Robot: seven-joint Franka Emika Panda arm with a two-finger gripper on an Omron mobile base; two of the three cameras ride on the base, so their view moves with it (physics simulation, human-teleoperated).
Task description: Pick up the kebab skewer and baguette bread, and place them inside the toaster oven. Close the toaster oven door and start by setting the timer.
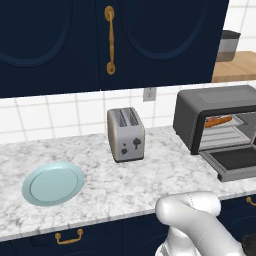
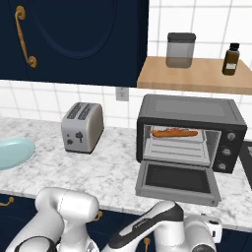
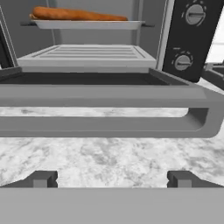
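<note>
inspection of the scene: toaster oven (image 2: pixel 192 115) stands at the right of the right base view on the marble counter (image 2: pixel 115 170), its door (image 2: pixel 177 183) dropped flat toward the camera. baguette bread (image 2: pixel 174 132) lies on the upper rack inside, upper middle of the cavity; in the hand view it sits at the top of the frame. kebab skewer cannot be told apart from the loaf at this resolution; whether it is on the rack is unconfirmed.

gripper (image 3: pixel 112 179) is released, jaws spread wide and holding nothing, low in the hand view with the door's bar handle (image 3: pixel 109 127) straight ahead, apart from the fingertips (image 3: pixel 41 178).

judged step: closing the door, timer after.

risks noted:
- the handle is a thin bar with a gap behind it; an approach too low would send the fingers under the door edge onto the counter, too high would press down on the glass and not lift it.
- a lift that does not follow the hinge arc may let the bar slip off the fingers, and the door would fall back open.
- a hard push could slide the whole oven back.
- the two dials (image 3: pixel 194 15) at the upper right of the hand view sit close together; the wrong one may be turned.
- silver two-slot toaster (image 2: pixel 82 127) and blue plate (image 2: pixel 15 152) lie well left, out of the way.
</note>
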